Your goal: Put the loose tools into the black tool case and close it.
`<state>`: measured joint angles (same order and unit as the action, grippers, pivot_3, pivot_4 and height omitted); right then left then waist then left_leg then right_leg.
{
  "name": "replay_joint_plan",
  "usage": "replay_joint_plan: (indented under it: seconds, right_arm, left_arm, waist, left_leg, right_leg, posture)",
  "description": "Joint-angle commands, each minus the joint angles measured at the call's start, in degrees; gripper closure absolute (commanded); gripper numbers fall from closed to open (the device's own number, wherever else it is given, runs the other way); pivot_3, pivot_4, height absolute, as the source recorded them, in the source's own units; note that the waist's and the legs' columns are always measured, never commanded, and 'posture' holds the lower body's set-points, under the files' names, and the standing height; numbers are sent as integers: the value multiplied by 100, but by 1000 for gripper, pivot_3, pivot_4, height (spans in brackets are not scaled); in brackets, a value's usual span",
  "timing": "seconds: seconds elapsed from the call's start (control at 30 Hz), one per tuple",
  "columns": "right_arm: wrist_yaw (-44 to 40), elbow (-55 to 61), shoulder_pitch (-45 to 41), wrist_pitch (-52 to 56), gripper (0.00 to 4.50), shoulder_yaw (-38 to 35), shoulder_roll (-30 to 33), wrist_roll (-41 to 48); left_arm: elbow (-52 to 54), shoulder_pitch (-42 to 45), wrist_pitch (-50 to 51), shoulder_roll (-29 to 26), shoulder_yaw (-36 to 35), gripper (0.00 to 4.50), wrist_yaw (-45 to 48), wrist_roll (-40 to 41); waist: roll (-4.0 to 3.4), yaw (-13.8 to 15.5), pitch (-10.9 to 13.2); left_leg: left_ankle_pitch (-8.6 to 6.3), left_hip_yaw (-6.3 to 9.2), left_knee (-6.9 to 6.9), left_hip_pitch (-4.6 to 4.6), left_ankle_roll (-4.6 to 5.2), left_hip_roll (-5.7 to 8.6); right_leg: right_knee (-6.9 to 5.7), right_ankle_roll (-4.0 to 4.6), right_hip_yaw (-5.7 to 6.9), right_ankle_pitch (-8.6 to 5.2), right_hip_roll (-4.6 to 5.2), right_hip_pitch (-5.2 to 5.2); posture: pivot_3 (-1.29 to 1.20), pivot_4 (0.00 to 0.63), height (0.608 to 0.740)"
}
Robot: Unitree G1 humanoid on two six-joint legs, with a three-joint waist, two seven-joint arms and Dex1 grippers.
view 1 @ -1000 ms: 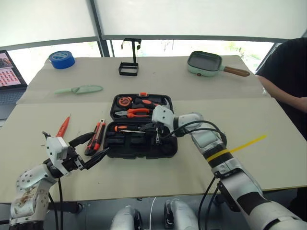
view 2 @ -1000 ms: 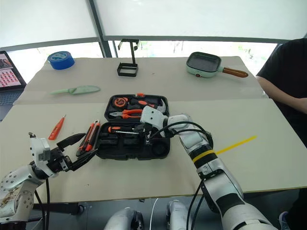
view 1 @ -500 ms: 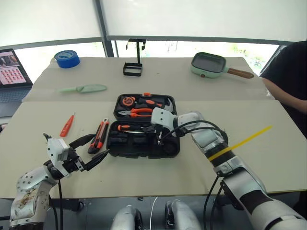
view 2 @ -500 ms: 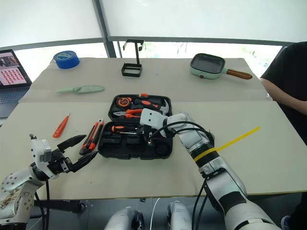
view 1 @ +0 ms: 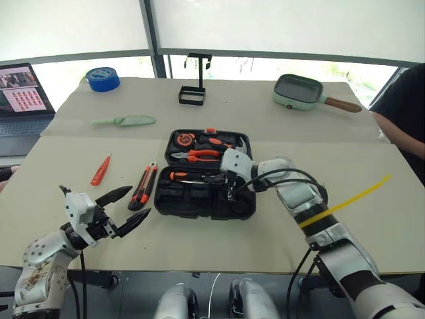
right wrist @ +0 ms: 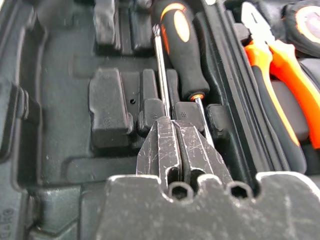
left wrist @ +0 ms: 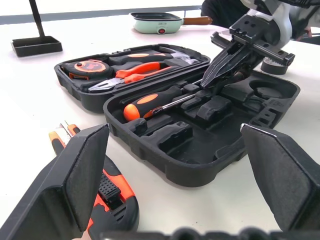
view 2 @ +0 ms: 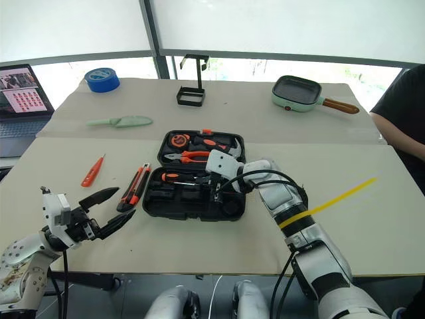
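The black tool case (view 1: 204, 174) lies open at the middle of the surface (view 1: 345, 159), a black-and-orange screwdriver (right wrist: 179, 47) seated in its near tray. The right end effector (right wrist: 173, 137), fingers closed on a second screwdriver, hangs over that tray just beside the first screwdriver's shaft. A utility knife (view 1: 143, 186) lies just left of the case, a slim orange screwdriver (view 1: 100, 170) farther left. The left end effector (view 1: 126, 207), spread wide, holds nothing.
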<state>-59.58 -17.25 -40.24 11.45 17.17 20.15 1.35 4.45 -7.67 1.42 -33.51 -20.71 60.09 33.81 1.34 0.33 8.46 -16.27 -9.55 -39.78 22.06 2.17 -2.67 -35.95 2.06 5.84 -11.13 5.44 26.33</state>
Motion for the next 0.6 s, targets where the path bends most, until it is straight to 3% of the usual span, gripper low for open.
replay_joint_plan:
  seconds: [0.03, 0.2, 0.3, 0.37, 0.53, 0.6]
  right_arm:
    - [-300, 752, 311, -504, 3318, -752, 289, 777]
    - [-343, 1742, 1343, -770, 1710, -1716, 586, 1724]
    - [-773, 2178, 2140, -1105, 588, -2137, 803, 2276]
    - [-846, 2392, 2722, -1249, 31, -2400, 912, 2484]
    - [-564, 3133, 3917, -1397, 31, -2769, 977, 2629]
    - [-339, 3403, 4163, -1357, 31, -2759, 893, 2671]
  left_arm:
    - [-76, -212, 22, -57, -532, 0, -186, 173]
    - [-236, -708, -16, -54, -1176, 0, -500, 121]
    - [-321, -1105, 146, -69, -1618, 0, -729, 161]
    - [-342, -1490, 888, -140, -1944, 0, -1369, 132]
    - [-172, -2017, 1447, -107, -2698, 0, -1754, 455]
    - [-27, -2032, 1675, -153, -2831, 0, -1878, 589]
  waist:
    - [-1, -40, 3]
    - [-1, -101, 4]
    - [4, -106, 6]
    - [4, -113, 7]
    - [13, -95, 12]
    - [21, -83, 16]
  left_leg:
    - [7, 0, 1, 2, 19, -1]
    - [-9, 6, 6, 2, 22, -10]
    - [-24, 7, 6, -1, 20, -13]
    - [-34, 8, 6, -4, 28, -14]
    - [-61, 7, 4, -7, 73, -13]
    - [-85, 10, 4, -13, 24, -16]
  right_leg:
    - [1, 2, 0, 0, -2, 1]
    - [11, 3, 1, -1, -10, 1]
    - [19, -8, 0, -8, -14, -1]
    - [22, -14, -1, -15, -14, -4]
    - [22, -27, -16, -23, -7, -5]
    - [23, -27, -18, -27, -3, -5]
  posture:
    - [0, 150, 740]
    - [0, 150, 740]
    - [0, 150, 740]
    - [0, 150, 740]
    - [0, 150, 740]
    - [0, 150, 740]
